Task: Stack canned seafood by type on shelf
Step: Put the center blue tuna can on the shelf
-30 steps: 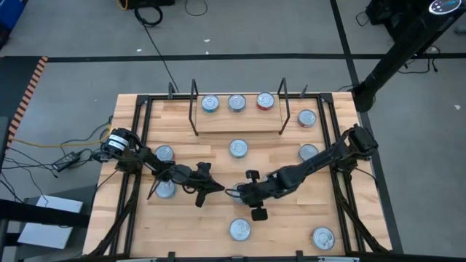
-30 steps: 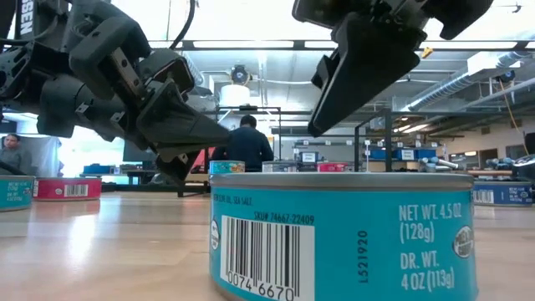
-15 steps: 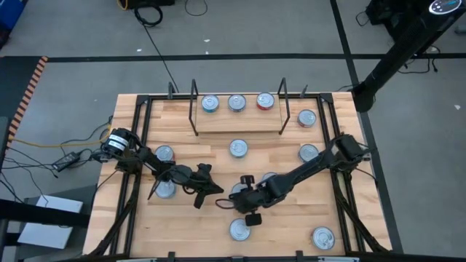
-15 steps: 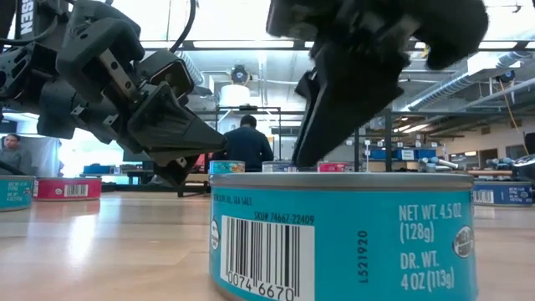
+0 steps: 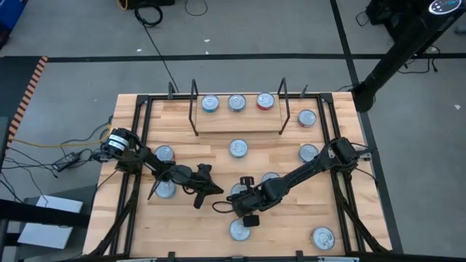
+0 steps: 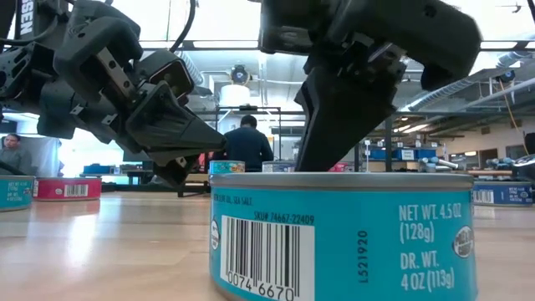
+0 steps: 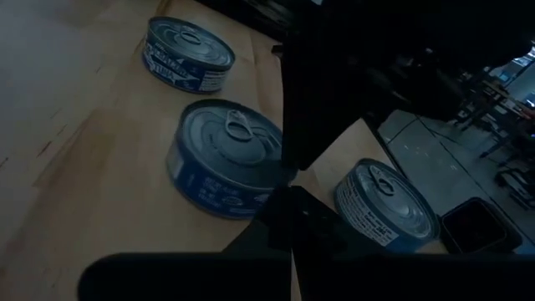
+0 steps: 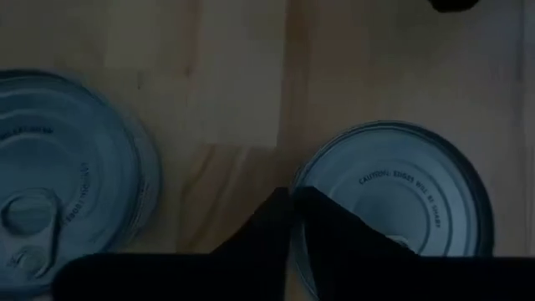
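Pale wood tabletop [image 5: 218, 138], open workshop beyond. Pinched together on nothing: dark fingers [image 8: 251, 238] of right gripper [image 8: 290, 197], low over the table's front-centre. Just past the tips, flat round silver-lidded tin [image 8: 393, 196], lying lid up, round, so no long axis to mind. Off to the other side, second such tin [image 8: 67, 192]. Nearer both than left gripper [image 6: 213, 135], likewise clenched empty, parked left of centre. Along the back edge, narrow light-wood shelf with black wire uprights [image 5: 237, 122], carrying two blue-rimmed tins [image 5: 210, 103] and red-labelled tin [image 5: 265, 102]. From above, largely hidden under the right arm; cannot tell which tin is meant.
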You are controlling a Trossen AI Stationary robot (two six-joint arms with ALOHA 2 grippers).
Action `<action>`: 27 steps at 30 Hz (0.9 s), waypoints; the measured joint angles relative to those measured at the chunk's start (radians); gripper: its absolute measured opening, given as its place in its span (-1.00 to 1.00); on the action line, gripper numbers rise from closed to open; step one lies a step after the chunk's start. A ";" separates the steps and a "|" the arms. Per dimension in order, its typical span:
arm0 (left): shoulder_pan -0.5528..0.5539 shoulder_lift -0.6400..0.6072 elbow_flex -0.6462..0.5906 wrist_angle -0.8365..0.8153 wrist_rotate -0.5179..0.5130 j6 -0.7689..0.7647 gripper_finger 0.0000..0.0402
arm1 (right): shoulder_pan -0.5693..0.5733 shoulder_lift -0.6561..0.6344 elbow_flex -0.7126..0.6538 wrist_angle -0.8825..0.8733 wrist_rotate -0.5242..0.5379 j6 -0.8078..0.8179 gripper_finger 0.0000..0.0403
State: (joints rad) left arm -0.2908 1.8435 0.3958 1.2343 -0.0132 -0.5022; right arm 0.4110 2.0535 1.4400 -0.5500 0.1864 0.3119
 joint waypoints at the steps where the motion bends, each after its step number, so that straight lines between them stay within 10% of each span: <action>1: 0.000 0.000 0.000 0.000 0.002 0.000 -1.00 | -0.002 0.002 0.001 0.003 -0.006 0.000 -0.82; 14: 0.000 0.000 -0.002 0.000 0.011 0.000 -1.00 | -0.016 0.011 0.002 -0.003 -0.070 0.025 -0.82; 27: 0.000 0.000 -0.002 0.030 -0.005 0.011 -1.00 | -0.133 -0.096 -0.002 0.029 -0.401 0.117 -0.98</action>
State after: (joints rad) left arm -0.2909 1.8435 0.3943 1.2642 -0.0182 -0.4908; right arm 0.2782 1.9578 1.4380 -0.5207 -0.2148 0.4291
